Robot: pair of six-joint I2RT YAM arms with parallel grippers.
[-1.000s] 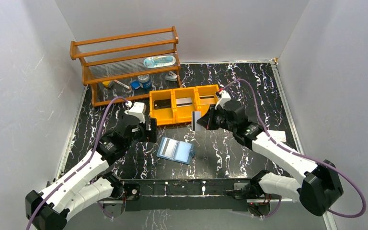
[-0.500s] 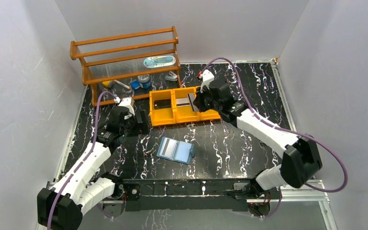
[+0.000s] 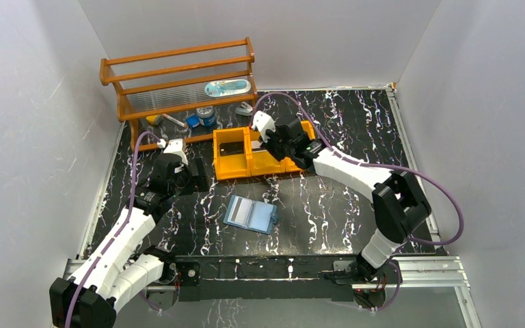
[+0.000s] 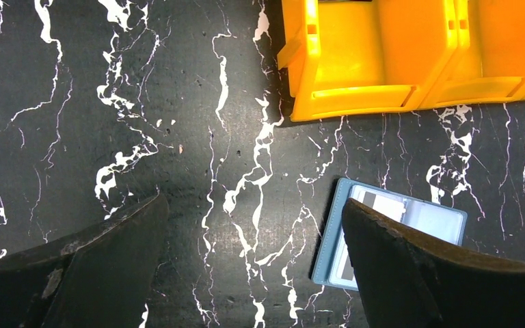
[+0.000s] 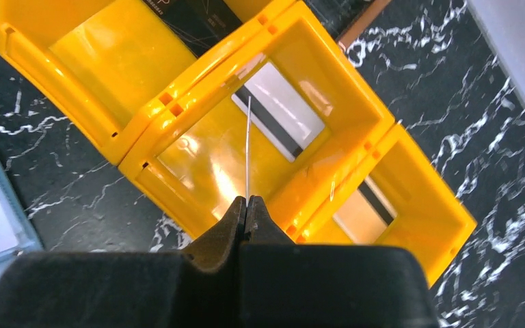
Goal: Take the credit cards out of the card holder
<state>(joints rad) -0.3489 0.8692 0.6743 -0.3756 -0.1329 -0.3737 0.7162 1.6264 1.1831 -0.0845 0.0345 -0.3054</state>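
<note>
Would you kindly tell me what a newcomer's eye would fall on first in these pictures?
The bright orange tray at mid-table stands out, with the right gripper shut on a thin card held edge-on above its middle compartment. Nearer the arms, the light blue card holder lies open on the black marbled table, the left gripper open beside it.

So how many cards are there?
5: dark card in the tray's left bin, silver card in the middle, tan card in the right, held card edge-on in the right claw, pocketed card in the holder; more may hide there.
</note>
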